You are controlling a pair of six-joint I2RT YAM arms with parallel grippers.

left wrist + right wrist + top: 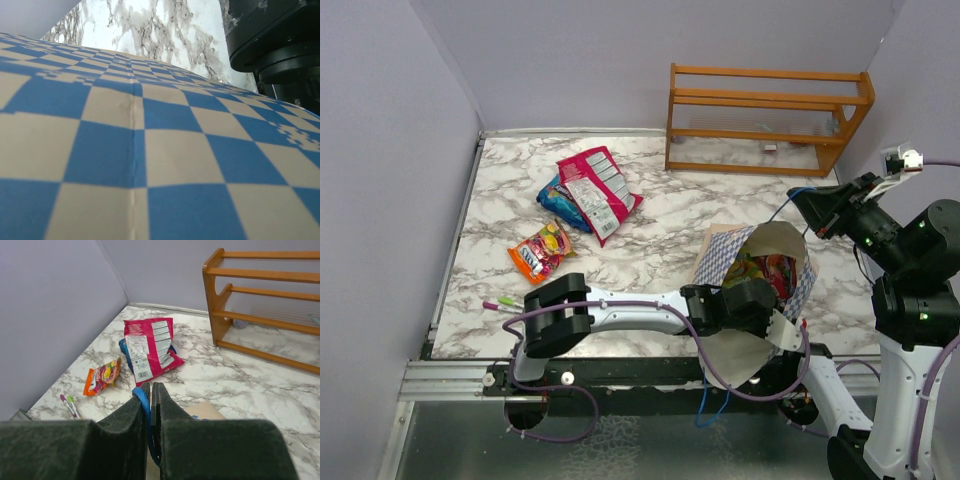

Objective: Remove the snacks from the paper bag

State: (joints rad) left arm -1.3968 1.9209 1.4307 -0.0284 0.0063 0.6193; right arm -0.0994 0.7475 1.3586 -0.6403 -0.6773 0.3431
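The paper bag [725, 255] stands open at the right of the table, chequered blue and cream, with bright snacks [772, 272] inside it. My right gripper [812, 208] [150, 388] is shut on the bag's blue cord handle [145, 409], held above the far rim. My left gripper [768, 312] lies against the bag's near wall, its fingertips hidden. The left wrist view shows mostly the bag's chequered outside [150, 160], very close. A red-pink packet [597, 190] [150, 347], a blue chip bag [556, 204] [123, 347] and an orange packet [542, 250] [102, 376] lie on the table at the left.
An orange wooden rack [765, 120] [260, 300] stands at the back right. Two thin pens [500, 302] [70, 405], pink and green, lie near the front left edge. Grey walls close the left and back. My left arm stretches across the table's front.
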